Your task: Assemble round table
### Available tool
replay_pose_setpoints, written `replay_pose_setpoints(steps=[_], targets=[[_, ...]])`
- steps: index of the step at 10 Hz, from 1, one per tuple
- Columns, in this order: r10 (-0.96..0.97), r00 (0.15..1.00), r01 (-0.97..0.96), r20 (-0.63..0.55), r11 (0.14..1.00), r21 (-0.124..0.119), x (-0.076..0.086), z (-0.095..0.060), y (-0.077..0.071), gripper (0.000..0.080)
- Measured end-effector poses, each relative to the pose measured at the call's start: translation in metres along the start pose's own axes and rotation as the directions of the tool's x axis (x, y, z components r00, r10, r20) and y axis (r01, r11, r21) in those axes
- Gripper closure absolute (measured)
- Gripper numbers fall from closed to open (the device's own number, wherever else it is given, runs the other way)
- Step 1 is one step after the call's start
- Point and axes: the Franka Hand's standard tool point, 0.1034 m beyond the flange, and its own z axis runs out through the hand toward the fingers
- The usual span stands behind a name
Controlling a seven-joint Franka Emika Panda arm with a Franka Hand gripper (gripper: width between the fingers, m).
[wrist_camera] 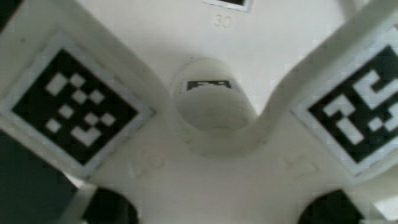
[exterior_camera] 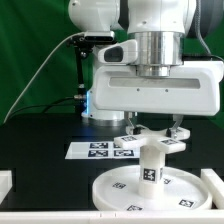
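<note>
A smooth white plastic round disc [exterior_camera: 140, 190] with a raised rim lies flat on the black counter [exterior_camera: 40, 150], small black-and-white square tags on its face. A short thick cylinder leg [exterior_camera: 151, 165] stands upright at its middle. On the leg's top sits the cross-shaped foot piece [exterior_camera: 150, 142], and the hand [exterior_camera: 151, 133] is closed on that piece. Behind lies the flat marker board [exterior_camera: 98, 150]. The wrist view shows the foot piece's tagged arms [wrist_camera: 71, 95].

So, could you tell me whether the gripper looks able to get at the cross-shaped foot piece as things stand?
Probably yes: the gripper sits right at the cross-shaped foot piece atop the leg, with nothing between them, though whether the jaws are closed on it is unclear.
</note>
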Motion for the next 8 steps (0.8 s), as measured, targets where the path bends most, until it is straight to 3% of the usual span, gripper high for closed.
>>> replay_pose_setpoints(steps=[2, 6, 8], targets=[[0.218, 0.976, -0.219, 0.011, 0.975, 0.04, 0.0008, -0.0004, 0.0035, 0.036], [0.468, 0.883, -0.469, 0.036, 0.883, 0.035, 0.0001, -0.0004, 0.0032, 0.0359], [0.721, 0.689, -0.723, 0.075, 0.691, -0.002, 0.0003, 0.0, 0.0011, 0.0359]])
